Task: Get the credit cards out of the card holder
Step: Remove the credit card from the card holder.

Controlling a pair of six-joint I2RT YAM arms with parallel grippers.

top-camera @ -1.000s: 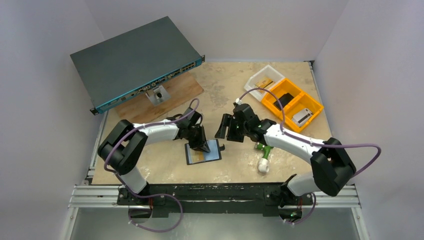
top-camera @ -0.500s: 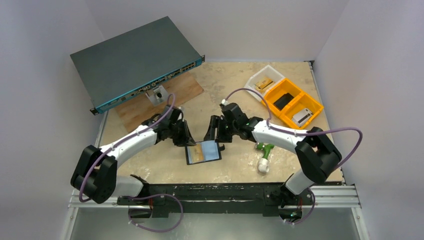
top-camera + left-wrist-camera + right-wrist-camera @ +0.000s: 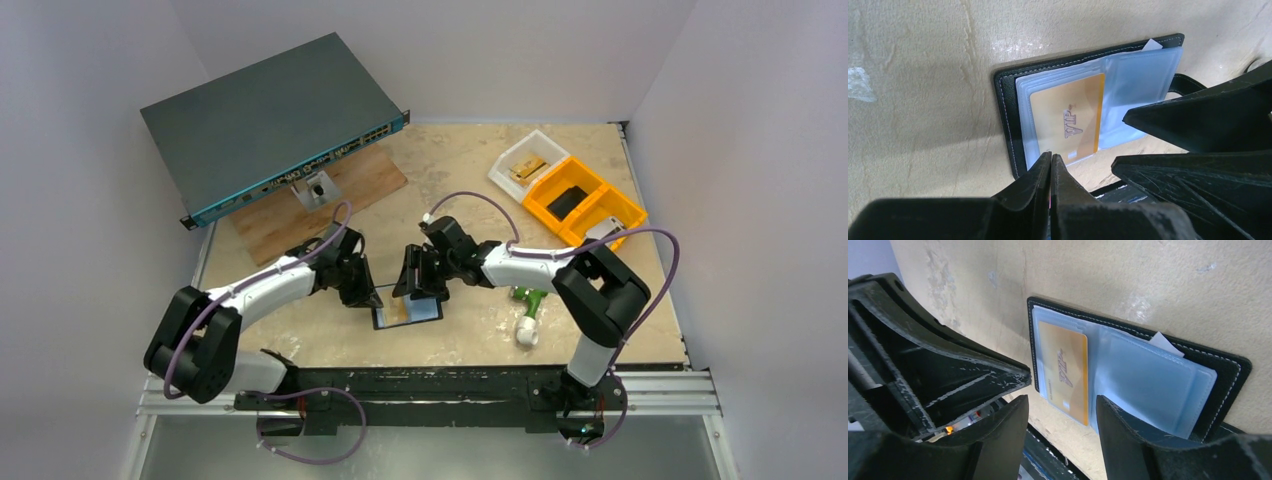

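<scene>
Top view: my L pincer (image 3: 368, 296) is clenched. The card holder (image 3: 405, 318) lies spread flat on the tan table (image 3: 450, 165), just right of its tip. My R pincer (image 3: 415, 285) is released and empty over the card holder's far edge.

L wrist: L pincer (image 3: 1050, 159) fingers are pressed tight w/ nothing seen betw them. Card holder (image 3: 1005, 115) is just ahead, contact unclear. It's black stitched leather; gold VIP card (image 3: 1068, 120) sits in pale blue glossy sleeves (image 3: 1138, 90).

R wrist: R pincer (image 3: 1060, 407) fingers are apart, gripping nothing. Gold VIP card (image 3: 1063, 370) lies ahead betw them.
</scene>
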